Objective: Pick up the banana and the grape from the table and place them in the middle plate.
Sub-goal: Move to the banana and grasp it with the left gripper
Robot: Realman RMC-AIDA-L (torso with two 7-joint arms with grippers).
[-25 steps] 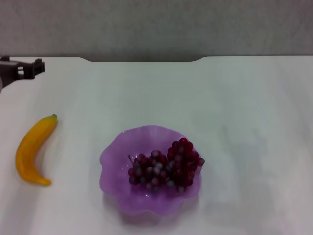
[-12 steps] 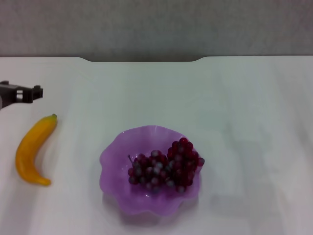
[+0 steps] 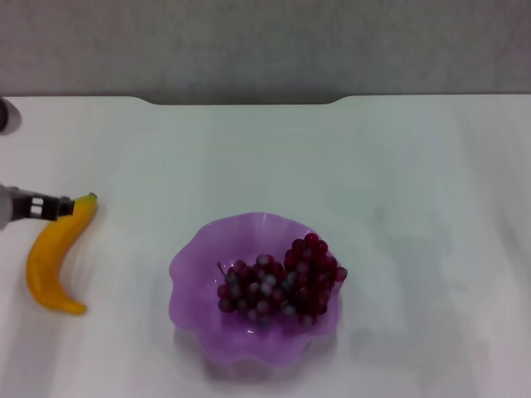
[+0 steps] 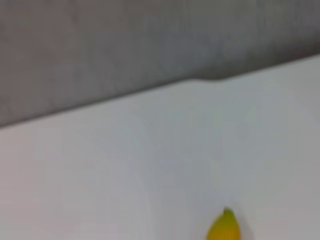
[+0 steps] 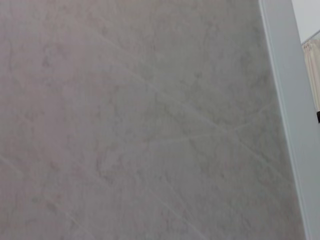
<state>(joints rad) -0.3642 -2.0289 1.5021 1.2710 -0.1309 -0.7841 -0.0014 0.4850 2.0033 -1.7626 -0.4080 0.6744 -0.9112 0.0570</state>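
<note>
The yellow banana (image 3: pixel 51 257) lies on the white table (image 3: pixel 398 182) at the far left, its green stem tip pointing away from me. My left gripper (image 3: pixel 51 207) reaches in from the left edge and sits just over the banana's stem end. In the left wrist view only the banana's tip (image 4: pixel 225 230) shows. The bunch of dark red grapes (image 3: pixel 282 282) lies inside the purple middle plate (image 3: pixel 191 249), toward its right side. My right gripper is out of view.
The table's far edge has a shallow notch (image 3: pixel 241 101) with a grey wall behind it. The right wrist view shows mostly a grey marbled wall (image 5: pixel 140 120).
My left gripper has come down and toward me along the left edge, from well behind the banana to right over its stem end. Banana, grapes and plate have not moved.
</note>
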